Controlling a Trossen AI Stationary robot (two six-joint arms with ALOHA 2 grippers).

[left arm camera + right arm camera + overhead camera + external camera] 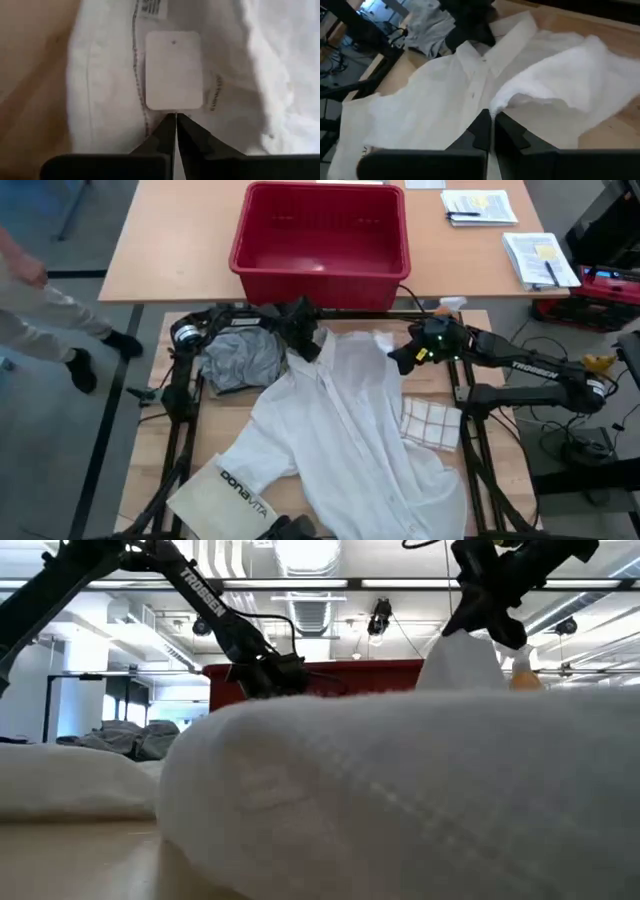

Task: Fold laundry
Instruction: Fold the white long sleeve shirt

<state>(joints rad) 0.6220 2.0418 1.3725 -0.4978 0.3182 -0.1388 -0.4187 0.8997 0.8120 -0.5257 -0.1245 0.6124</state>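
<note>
Nearest, at the table's front edge, lies the stiff white bag printed "bonavita" (232, 492), its corner just under the hem of the large white button-front shirt (345, 430), which sprawls face-up across the middle of the wooden table (150, 448). Beside its right flank sits a small checked cloth (431, 423). Farther back, the left gripper (303, 337) sits at the collar end of the shirt, fingers closed to a thin slit with a fold of white fabric pinched just below a blank paper tag (173, 70). The right gripper (407, 357) is at the opposite shoulder, also pressed shut on a raised edge of the shirt, which the right wrist view shows lifting off the table. A crumpled grey T-shirt (240, 358) lies just left of the collar, in front of the left arm. Beyond stands a red plastic basket (320, 235)

The risk, as I judge it: both pinches look thin, so a fast pull could slip the cloth out, or drag the grey T-shirt and the bag along with the shirt
</note>
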